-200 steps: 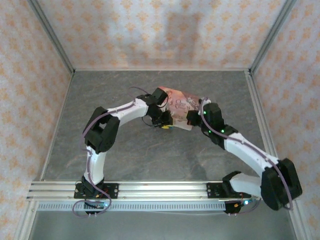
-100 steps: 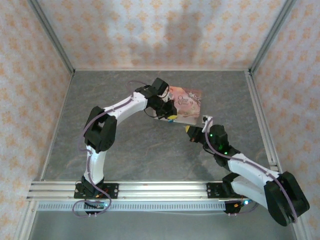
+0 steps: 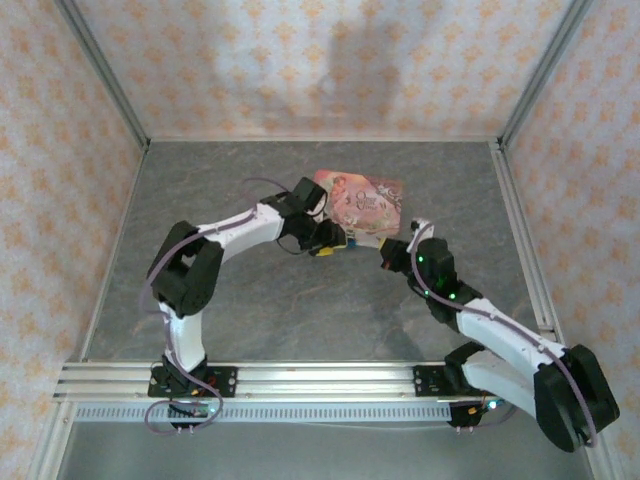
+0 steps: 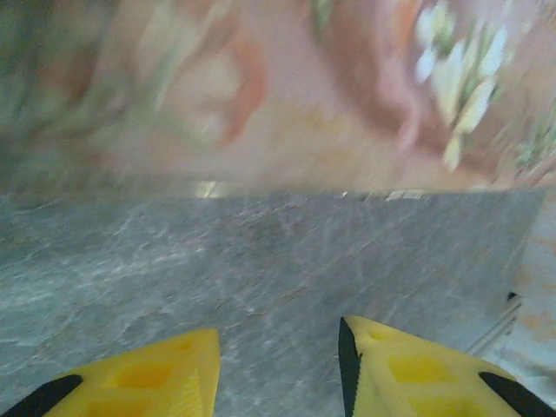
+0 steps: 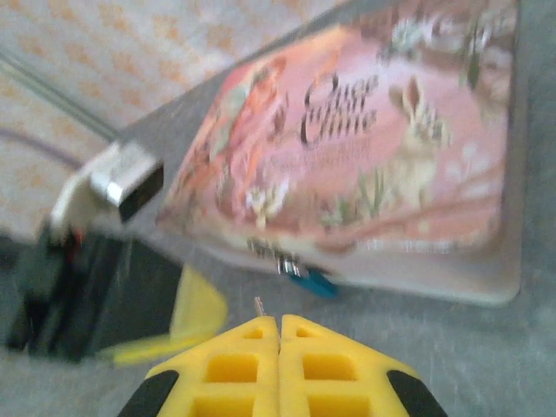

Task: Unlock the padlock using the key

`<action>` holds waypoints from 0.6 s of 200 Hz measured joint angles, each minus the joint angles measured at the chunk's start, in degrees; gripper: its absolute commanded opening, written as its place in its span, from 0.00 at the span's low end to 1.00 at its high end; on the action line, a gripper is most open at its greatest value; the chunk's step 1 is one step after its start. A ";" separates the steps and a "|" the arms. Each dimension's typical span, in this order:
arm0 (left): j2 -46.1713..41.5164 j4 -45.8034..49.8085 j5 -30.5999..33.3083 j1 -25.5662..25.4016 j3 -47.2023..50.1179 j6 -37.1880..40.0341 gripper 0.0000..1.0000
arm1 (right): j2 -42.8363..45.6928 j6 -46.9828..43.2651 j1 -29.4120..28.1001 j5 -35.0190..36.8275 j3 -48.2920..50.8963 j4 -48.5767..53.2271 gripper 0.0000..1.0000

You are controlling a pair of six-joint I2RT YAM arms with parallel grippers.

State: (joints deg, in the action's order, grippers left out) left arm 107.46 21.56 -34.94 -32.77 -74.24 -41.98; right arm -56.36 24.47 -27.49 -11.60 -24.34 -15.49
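Right wrist: right gripper (image 5: 280,334) pressed together, with a pale sliver poking from the tips, taken for the key (image 5: 259,306) and judged pinched. Padlock (image 5: 311,281) hanging from the metal clasp on the near side of the box (image 5: 365,148); bluish body, small metal bits just beside it, keyhole not made out through the blur. Key tip near the padlock but apart from it. Left wrist: left gripper (image 4: 278,347) spread, nothing between the fingers, low over the table just before the same box edge. Top external: both grippers at the near side of the box, left one toward its left corner, right one toward its right. Risks, as judged: padlock hanging from the clasp, so likely to swing or tilt at the first push of the key; key thin and gripped by very little, so apt to twist or slip from the pads if met off-axis; box light-looking, so liable to slide and take the padlock with it. In the way: yellow left finger (image 5: 195,317) just left of the padlock, crowding the approach. Patterned walls well apart from the box.
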 measured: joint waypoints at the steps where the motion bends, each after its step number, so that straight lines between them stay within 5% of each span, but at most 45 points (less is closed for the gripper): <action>1: -0.33 -0.55 0.22 -0.09 0.61 0.04 0.47 | -0.04 -0.04 0.00 0.13 -0.31 0.22 0.00; 41: -6.19 -14.51 6.56 -3.43 12.48 5.29 0.54 | -11.19 -5.33 2.75 6.73 -19.26 9.14 0.00; 120: -1.09 -41.27 14.53 -4.55 21.90 12.00 0.55 | -47.67 -11.13 6.71 11.43 -56.13 22.29 0.00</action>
State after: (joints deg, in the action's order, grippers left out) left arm 106.37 -19.70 -20.40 -37.32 -52.34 -29.98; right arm -104.03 13.34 -20.78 -0.16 -80.47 6.81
